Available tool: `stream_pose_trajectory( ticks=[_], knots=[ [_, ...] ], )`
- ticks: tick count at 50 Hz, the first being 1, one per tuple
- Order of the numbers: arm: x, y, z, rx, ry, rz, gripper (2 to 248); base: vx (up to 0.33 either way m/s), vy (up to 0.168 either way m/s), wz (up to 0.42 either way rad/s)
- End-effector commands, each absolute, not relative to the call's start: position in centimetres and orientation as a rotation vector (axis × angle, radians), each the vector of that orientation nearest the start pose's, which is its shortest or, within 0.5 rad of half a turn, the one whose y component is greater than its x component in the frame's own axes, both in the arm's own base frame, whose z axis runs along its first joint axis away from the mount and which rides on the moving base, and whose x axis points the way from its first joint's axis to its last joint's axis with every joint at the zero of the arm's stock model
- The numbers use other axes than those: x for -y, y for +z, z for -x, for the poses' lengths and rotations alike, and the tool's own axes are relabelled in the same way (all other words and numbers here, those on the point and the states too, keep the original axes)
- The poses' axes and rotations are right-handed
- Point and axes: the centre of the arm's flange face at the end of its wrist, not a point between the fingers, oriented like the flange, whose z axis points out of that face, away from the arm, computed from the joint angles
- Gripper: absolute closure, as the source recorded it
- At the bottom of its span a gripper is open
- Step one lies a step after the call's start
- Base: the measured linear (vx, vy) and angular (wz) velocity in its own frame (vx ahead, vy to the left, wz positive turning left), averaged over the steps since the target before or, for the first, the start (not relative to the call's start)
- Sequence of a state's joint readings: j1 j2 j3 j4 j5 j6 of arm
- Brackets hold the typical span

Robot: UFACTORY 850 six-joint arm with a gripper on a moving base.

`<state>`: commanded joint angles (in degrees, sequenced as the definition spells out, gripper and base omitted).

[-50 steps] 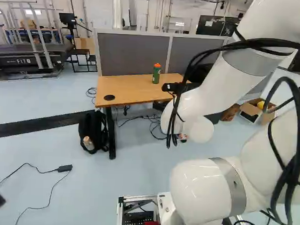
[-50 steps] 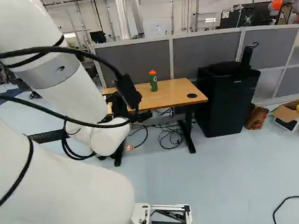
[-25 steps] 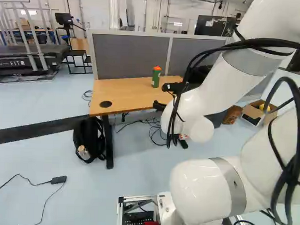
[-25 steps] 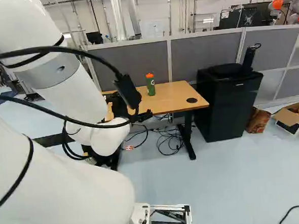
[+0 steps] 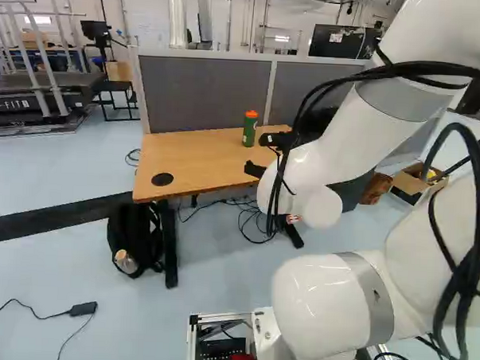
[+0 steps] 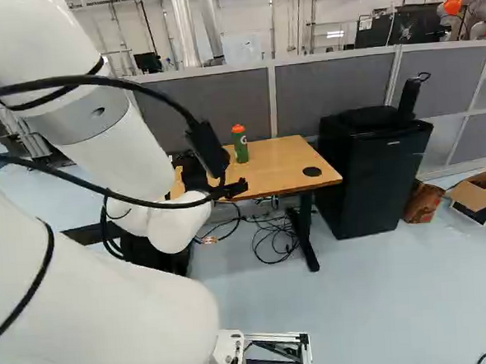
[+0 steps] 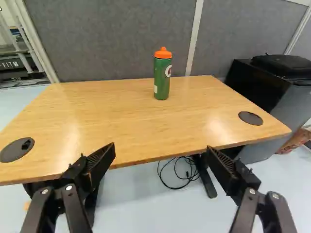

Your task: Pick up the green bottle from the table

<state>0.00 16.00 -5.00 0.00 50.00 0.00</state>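
The desk has a light brown top and dark legs. On it the green bottle with orange cap stands upright, near the far edge. Two round dark pieces, perhaps cable covers, sit in the top, one toward each end.

The rounded white arm has grey bands, black cables and black fingers.
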Motion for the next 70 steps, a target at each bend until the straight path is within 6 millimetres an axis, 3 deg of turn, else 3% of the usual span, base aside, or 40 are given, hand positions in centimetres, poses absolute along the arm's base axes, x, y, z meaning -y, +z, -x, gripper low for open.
stream_pose_trajectory(
  ticks=[59,60,70],
  knots=[
    [0.0,36.6,-27.0,0.0,-1.824,2.558,3,0.177,-0.003,-0.033],
    [0.0,36.7,-28.0,0.0,-1.818,2.562,3,0.179,0.005,-0.03],
    [0.0,36.9,-29.8,0.0,-1.81,2.568,3,0.046,-0.001,-0.006]
  ],
)
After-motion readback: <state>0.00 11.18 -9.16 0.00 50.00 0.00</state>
